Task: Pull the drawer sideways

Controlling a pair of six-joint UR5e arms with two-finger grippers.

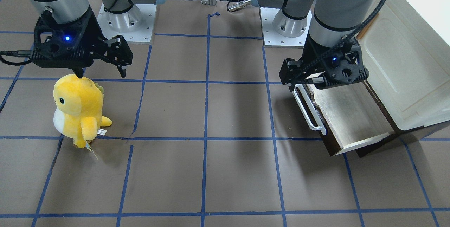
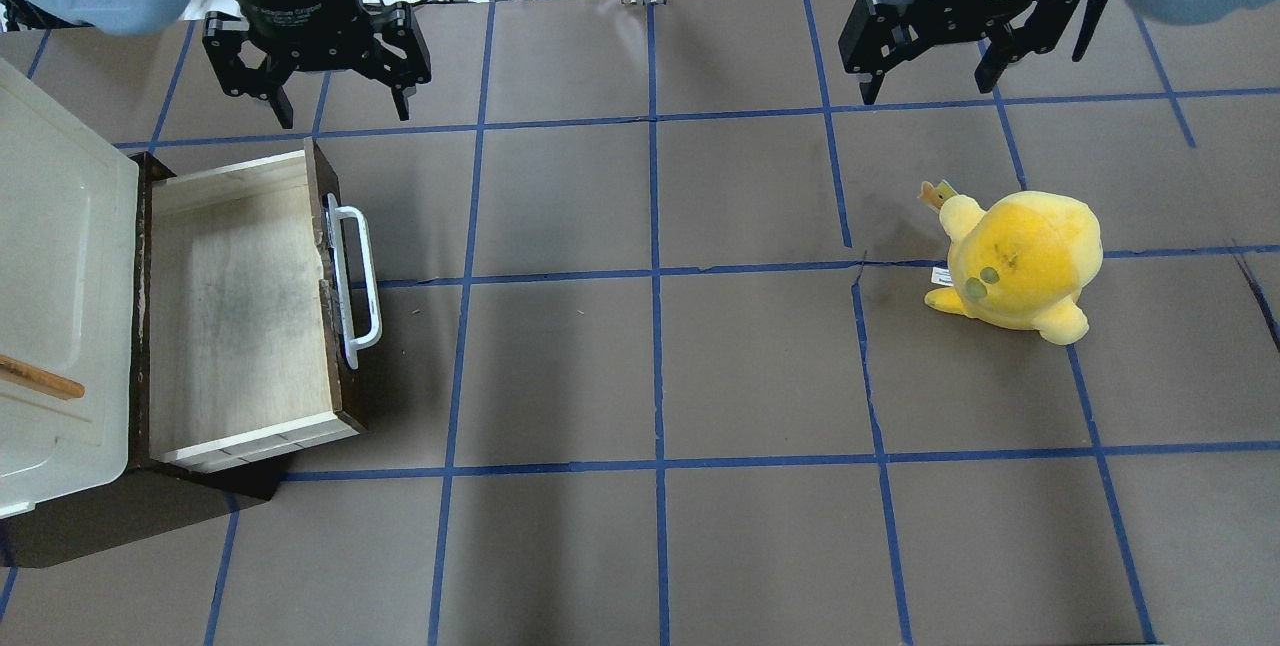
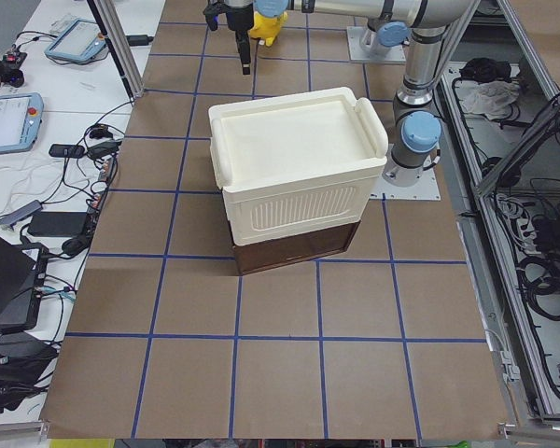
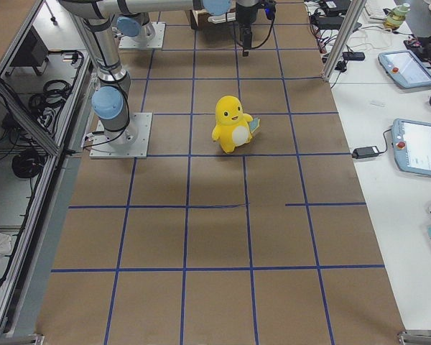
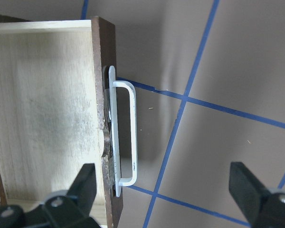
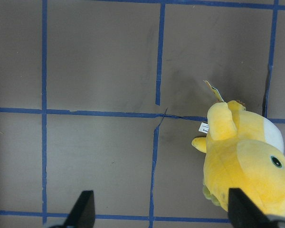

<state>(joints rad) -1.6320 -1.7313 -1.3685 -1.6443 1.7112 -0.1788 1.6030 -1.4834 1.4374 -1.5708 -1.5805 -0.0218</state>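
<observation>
The dark brown drawer (image 2: 240,306) stands pulled out of the cream-white cabinet (image 2: 50,276), and its pale wood inside is empty. Its white bar handle (image 2: 355,271) faces the table's middle and also shows in the left wrist view (image 5: 126,133) and the front-facing view (image 1: 309,109). My left gripper (image 2: 340,116) is open and empty. It hangs above the robot-side end of the drawer front and touches nothing. My right gripper (image 2: 927,91) is open and empty, far off on the other side.
A yellow plush toy (image 2: 1020,261) stands on the table below and beside my right gripper; it also shows in the right wrist view (image 6: 247,161). A wooden stick (image 2: 40,378) lies on the cabinet's lid. Blue tape lines grid the brown table.
</observation>
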